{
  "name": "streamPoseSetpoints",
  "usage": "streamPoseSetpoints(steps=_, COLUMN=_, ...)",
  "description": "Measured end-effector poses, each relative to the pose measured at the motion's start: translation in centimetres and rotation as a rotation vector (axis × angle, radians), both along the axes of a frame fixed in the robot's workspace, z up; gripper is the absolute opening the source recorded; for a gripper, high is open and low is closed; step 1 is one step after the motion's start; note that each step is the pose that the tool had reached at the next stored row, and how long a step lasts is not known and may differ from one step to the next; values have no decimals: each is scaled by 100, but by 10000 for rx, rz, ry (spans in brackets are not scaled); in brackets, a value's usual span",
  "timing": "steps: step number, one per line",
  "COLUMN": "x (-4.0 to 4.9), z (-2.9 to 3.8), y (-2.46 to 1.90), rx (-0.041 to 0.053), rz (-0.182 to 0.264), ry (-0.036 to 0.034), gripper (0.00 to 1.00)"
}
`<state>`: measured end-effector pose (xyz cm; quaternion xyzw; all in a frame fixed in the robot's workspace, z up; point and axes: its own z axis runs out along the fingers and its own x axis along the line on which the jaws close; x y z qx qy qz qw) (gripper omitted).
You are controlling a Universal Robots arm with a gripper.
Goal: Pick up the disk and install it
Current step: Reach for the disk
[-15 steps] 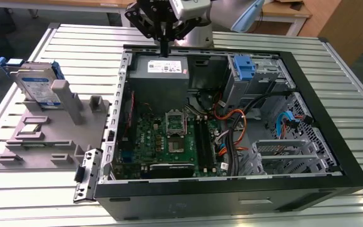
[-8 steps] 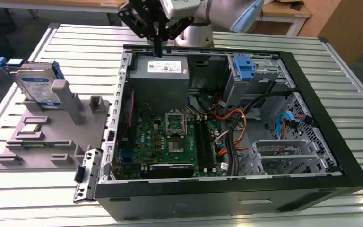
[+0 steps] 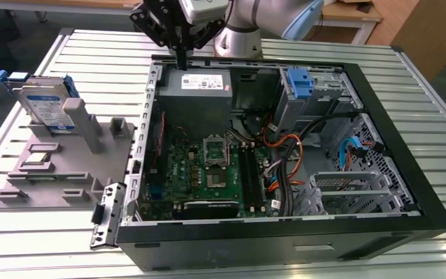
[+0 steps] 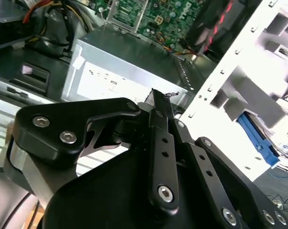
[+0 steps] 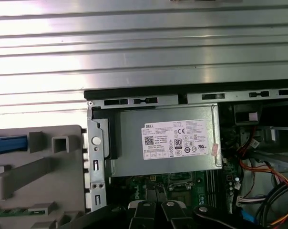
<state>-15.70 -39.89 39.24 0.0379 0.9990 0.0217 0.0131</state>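
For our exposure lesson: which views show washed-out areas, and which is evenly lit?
First wrist view: glare blows out the slatted table in white bands. Second wrist view: the grey fixture is washed out near white. Exterior view: even light, the disk free of glare.

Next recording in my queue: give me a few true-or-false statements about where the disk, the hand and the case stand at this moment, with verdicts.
1. The disk stands upright in the grey fixture at the exterior view's left. True.
2. The hand holds the disk. False: the hand is shut on nothing and hangs over the power supply, apart from the disk.
3. The computer case lies open, with the motherboard in sight. True.
4. The power supply lies on the fixture outside the case. False: it sits inside the case, in the corner nearest the hand.
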Motion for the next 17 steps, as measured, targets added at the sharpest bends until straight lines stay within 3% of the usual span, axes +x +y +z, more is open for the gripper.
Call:
streamPoseSetpoints(steps=6, x=-117, z=-4, y=0, rx=0, rz=-1, ry=0, gripper=10)
streamPoseSetpoints(steps=17, x=-147, z=-4, y=0, rx=-1, rz=1, ry=0, gripper=10)
